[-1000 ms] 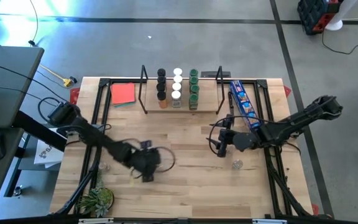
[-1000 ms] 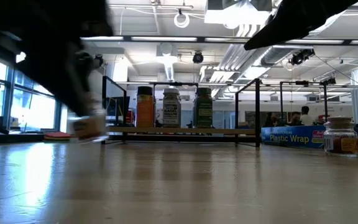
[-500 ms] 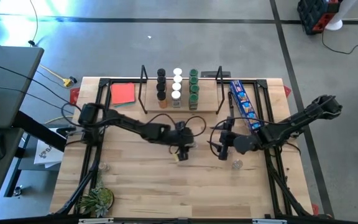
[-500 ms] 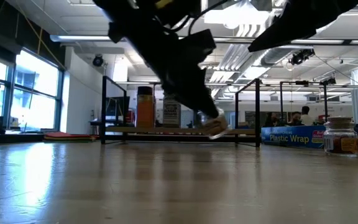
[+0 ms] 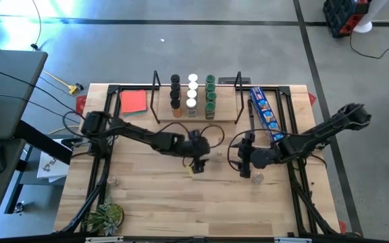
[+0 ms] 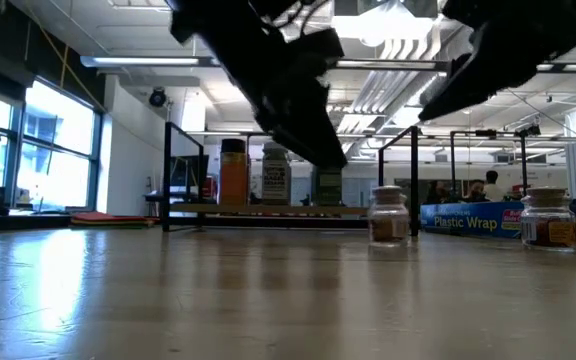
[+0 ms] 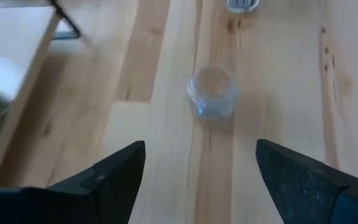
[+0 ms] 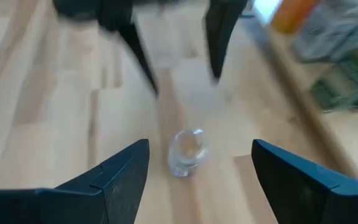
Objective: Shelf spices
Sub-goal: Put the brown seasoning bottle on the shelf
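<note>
While both arms reach in over mid-table, the left gripper (image 5: 196, 164) hangs with fingers spread wide and nothing between them, just above a clear-lidded jar (image 7: 212, 93) standing upright on the tabletop (image 5: 181, 202); in the low view that jar (image 6: 388, 216) sits free on the wood, apart from the dark fingers above it. The right gripper (image 5: 245, 164) is close beside it, also wide and empty, pointed at the same jar (image 8: 187, 152), with the left arm's fingers showing beyond. A second loose jar (image 5: 257, 178) stands by the right gripper, toward the table's right side. Farther back, the shelf (image 5: 198, 118) holds three rows of spices: black lids (image 5: 175, 90), white lids (image 5: 192, 90), green lids (image 5: 210, 91). A blue packet (image 5: 265, 112) lies right of the shelf, a red square (image 5: 134, 101) left of it. A small plant (image 5: 105, 217) sits at the near left corner.
</note>
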`<state>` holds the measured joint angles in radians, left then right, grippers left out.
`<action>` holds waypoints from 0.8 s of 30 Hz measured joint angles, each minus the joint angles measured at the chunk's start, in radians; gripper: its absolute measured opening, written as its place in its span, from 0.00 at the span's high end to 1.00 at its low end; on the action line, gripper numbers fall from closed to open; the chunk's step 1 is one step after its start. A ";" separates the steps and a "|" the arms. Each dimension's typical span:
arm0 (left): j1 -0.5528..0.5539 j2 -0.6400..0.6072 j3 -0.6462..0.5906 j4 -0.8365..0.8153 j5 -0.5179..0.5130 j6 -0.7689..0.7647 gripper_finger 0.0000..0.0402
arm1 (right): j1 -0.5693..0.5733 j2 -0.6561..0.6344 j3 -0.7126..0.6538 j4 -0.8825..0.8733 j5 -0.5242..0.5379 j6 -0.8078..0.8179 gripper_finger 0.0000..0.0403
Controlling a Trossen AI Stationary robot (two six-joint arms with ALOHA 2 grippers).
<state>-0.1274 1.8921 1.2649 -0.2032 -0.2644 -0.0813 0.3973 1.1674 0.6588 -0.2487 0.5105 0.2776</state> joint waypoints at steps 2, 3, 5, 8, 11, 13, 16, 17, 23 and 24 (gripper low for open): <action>-0.036 -0.035 0.000 -0.075 -0.069 -0.029 0.25 | -0.005 0.027 -0.019 0.034 -0.030 -0.023 0.31; -0.060 -0.050 0.000 -0.122 -0.114 -0.050 0.25 | -0.007 0.047 -0.030 0.075 -0.042 -0.039 0.31; -0.111 -0.080 0.000 -0.202 -0.210 -0.099 0.25 | -0.020 0.095 -0.058 0.173 -0.052 -0.078 0.31; -0.191 -0.110 -0.001 -0.320 -0.343 -0.203 0.26 | -0.056 0.178 -0.080 0.304 -0.052 -0.118 0.31; -0.266 -0.119 -0.001 -0.404 -0.428 -0.319 0.26 | -0.108 0.263 -0.081 0.382 -0.075 -0.125 0.31; -0.300 -0.119 -0.002 -0.431 -0.467 -0.387 0.26 | -0.144 0.313 -0.081 0.427 -0.113 -0.129 0.31; -0.342 -0.120 -0.015 -0.440 -0.528 -0.460 0.26 | -0.182 0.367 -0.080 0.448 -0.169 -0.123 0.31; -0.351 -0.120 -0.022 -0.437 -0.541 -0.477 0.26 | -0.190 0.378 -0.080 0.448 -0.176 -0.120 0.32; -0.371 -0.120 -0.052 -0.434 -0.559 -0.549 0.26 | -0.203 0.392 -0.079 0.451 -0.215 -0.121 0.53; -0.371 -0.120 -0.053 -0.438 -0.559 -0.554 0.26 | -0.203 0.392 -0.079 0.453 -0.215 -0.121 0.58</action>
<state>-0.4984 1.7725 1.2118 -0.6415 -0.8238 -0.6351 0.1947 1.5589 0.5800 0.2039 0.2954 0.1566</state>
